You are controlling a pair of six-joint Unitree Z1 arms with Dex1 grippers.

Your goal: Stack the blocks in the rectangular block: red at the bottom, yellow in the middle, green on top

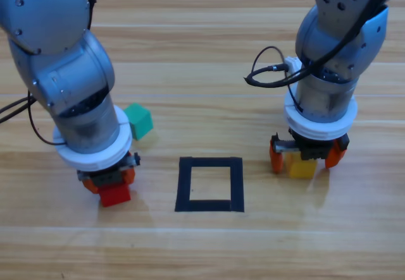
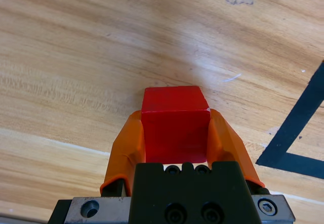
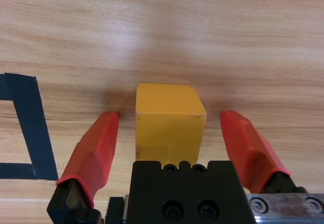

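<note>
The red cube sits left of the black tape rectangle, and my left gripper is shut on it, both jaws pressed to its sides. To the right of the rectangle the yellow cube rests on the wood between the jaws of my right gripper, which is open with gaps on both sides of the cube. Behind the left arm lies the teal-green cube, apart from both grippers.
The tape rectangle's corner shows to the right in the left wrist view, and its edge to the left in the right wrist view. A black cable loops off the right arm. Both arm bodies loom over the table's back half.
</note>
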